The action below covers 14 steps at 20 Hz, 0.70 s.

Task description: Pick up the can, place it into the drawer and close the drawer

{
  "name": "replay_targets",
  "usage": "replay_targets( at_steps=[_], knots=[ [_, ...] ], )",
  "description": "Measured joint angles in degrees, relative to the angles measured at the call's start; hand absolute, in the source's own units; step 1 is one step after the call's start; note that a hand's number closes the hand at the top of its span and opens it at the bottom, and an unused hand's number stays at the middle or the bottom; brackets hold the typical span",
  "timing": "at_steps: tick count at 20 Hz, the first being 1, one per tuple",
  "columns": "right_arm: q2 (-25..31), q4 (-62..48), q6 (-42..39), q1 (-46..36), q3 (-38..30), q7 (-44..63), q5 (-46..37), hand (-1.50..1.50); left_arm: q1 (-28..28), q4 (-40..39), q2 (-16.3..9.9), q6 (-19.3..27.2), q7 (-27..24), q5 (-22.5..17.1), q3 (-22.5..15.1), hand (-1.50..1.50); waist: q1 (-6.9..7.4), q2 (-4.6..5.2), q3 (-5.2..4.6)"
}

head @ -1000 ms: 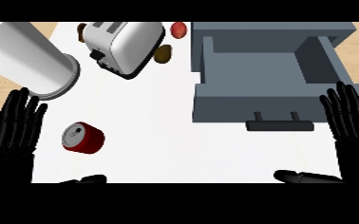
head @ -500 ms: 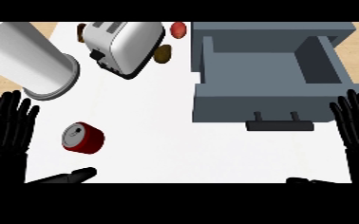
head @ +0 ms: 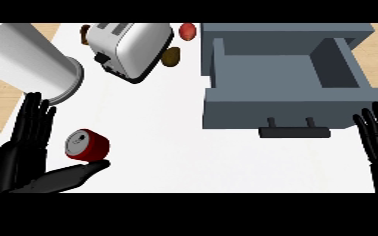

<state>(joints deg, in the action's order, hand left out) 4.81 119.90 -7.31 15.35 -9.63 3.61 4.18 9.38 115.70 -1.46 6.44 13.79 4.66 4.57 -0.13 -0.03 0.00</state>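
- The can (head: 88, 144) is found standing upright on the white counter (head: 177, 145) at the lower left, red body with its silver end turned up toward the view; it is not lifted, and it lies well apart from the drawer (head: 284, 105).
- The left hand (head: 29, 152) is set around the can without gripping it; the fingers are held straight to the can's left and the thumb is stretched beneath it, close to or touching its lower edge; contact cannot be confirmed.
- The right hand (head: 368, 135) is seen only in part at the right edge, fingers straight and released, holding nothing, just beside the drawer's front.
- The drawer is noted pulled open, its inside bare and its handle (head: 294, 130) toward the robot.
- A toaster (head: 129, 47) and a large metal cylinder (head: 37, 62) are recorded at the upper left, away from the work.
- Progress is judged as at the outset; the grasp, the carry across, the placing and the closing are all outstanding.
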Motion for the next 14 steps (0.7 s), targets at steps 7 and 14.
replay_targets(
  at_steps=[7,14],
  knots=[
    [-0.09,-2.09,-1.37,-1.06,-1.8,-1.05,0.09,-1.5,0.76,-5.35,-0.1,-0.14,-5.38,-1.23,2.14,-1.5,0.09,0.0,0.0],
    [-0.46,-2.09,-2.06,-1.82,-2.34,-0.11,-0.14,-1.5,1.21,-11.98,0.23,-0.03,-11.58,-1.51,3.84,-1.5,0.08,-0.01,-0.01]
  ],
)
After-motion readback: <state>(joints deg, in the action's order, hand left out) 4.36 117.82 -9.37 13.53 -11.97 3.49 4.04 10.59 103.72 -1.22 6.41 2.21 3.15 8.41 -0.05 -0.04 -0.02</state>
